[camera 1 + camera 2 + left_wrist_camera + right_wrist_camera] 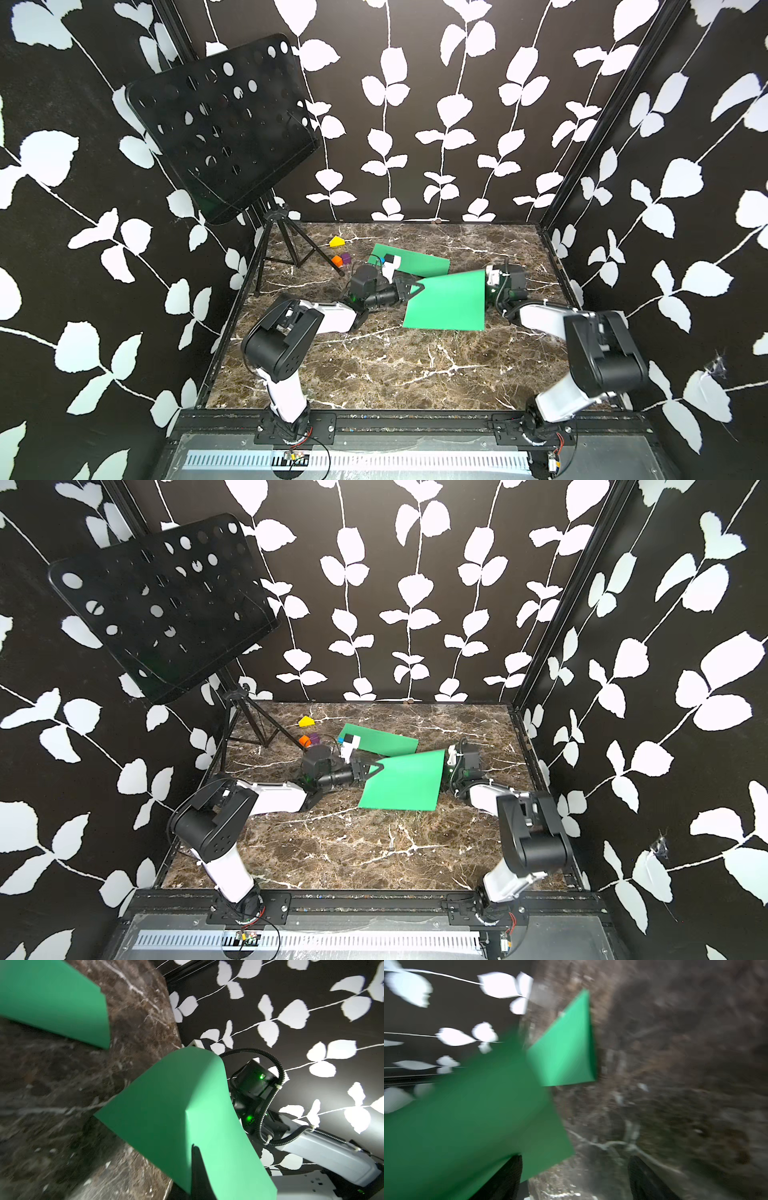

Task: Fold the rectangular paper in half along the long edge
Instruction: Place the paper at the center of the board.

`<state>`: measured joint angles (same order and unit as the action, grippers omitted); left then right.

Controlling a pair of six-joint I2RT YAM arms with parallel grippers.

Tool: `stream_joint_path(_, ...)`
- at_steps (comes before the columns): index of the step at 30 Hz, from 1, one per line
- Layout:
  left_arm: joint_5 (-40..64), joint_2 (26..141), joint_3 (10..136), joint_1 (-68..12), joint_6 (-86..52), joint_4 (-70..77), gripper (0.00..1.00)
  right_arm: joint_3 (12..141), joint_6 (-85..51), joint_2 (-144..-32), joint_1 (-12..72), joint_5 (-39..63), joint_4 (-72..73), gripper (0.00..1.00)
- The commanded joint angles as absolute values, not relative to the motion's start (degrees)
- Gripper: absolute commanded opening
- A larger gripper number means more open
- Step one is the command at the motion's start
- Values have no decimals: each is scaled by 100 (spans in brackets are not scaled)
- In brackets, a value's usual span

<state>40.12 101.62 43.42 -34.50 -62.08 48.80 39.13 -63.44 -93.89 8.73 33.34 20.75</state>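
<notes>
My left arm reaches low across the bench (374, 374). The left claw (417, 287) is pressed together, pinching the far-left corner of the green paper (449, 303). That corner is raised, and the left wrist view shows the sheet bowed.

My right arm bends in from the right. The right claw (575, 1157) is spread at the paper's right edge, and the sheet overlaps one finger (508, 1176).

A second green sheet (419, 262) lies flat just beyond the paper's far edge. A music stand (282, 245) occupies the far-left corner. Bare bench lies toward the front.
</notes>
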Motion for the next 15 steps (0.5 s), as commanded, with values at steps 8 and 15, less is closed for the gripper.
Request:
stream_joint_path(8,4134,10395,4049,-3444,-6320,4890,0,3586,-5695,-8893,888,2548,738,81)
stream_joint_path(15,4218,10277,3699,-3484,-6453,4542,0,3160,-5668,-7393,794,1321,-905,84)
